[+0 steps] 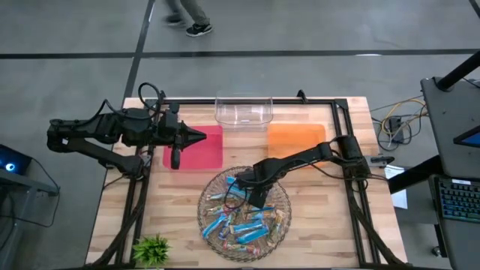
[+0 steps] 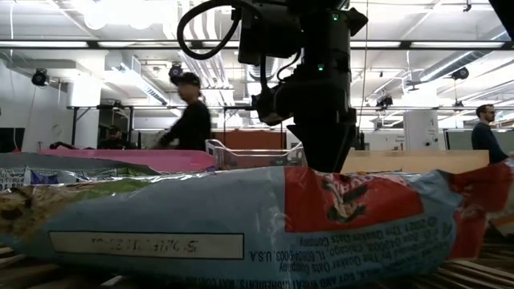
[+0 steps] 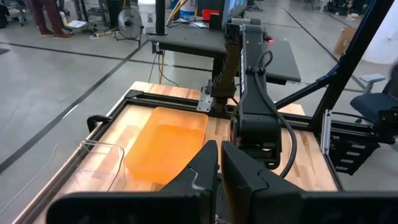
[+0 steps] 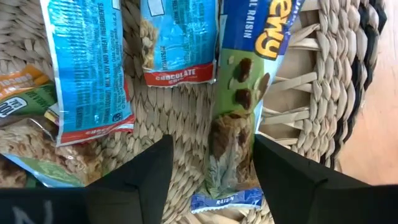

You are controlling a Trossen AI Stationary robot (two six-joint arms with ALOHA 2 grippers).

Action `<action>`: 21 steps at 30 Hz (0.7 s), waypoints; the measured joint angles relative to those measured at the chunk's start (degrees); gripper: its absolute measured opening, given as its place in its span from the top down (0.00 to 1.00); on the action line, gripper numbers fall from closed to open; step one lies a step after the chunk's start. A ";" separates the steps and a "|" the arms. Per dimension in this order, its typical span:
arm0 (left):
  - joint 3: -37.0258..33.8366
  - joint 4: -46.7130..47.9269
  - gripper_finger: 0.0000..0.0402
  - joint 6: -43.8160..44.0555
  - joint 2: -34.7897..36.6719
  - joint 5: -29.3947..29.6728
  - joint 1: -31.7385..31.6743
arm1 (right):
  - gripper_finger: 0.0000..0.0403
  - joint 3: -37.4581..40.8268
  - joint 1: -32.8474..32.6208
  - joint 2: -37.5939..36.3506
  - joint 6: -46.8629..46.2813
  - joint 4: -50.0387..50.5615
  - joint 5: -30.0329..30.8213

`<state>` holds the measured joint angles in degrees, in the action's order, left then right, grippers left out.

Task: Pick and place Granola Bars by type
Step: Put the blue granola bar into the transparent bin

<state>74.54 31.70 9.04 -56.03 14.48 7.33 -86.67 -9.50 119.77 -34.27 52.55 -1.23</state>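
Right claw [image 4: 211,165], fingers spread, straddled a raisin granola bar [image 4: 233,134] in the wicker basket [image 4: 323,81] for grasping; left claw [image 3: 217,171] waited shut.

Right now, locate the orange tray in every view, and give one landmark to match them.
High view: orange tray right of centre, just right of the clear bin.
Low view: likely the pale orange strip at mid-right; clear bin to its left.
Left wrist view: centre, clear bin beside it.
Right wrist view: not in it.
Shared landmark: the clear bin.
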 joint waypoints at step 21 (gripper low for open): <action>0.00 0.23 0.99 -0.02 0.00 0.00 0.00 | 0.83 -0.02 0.02 0.00 0.01 -0.02 -0.09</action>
<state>74.54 31.92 9.02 -56.03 14.48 7.33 -86.70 -9.47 119.77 -34.26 52.53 -1.32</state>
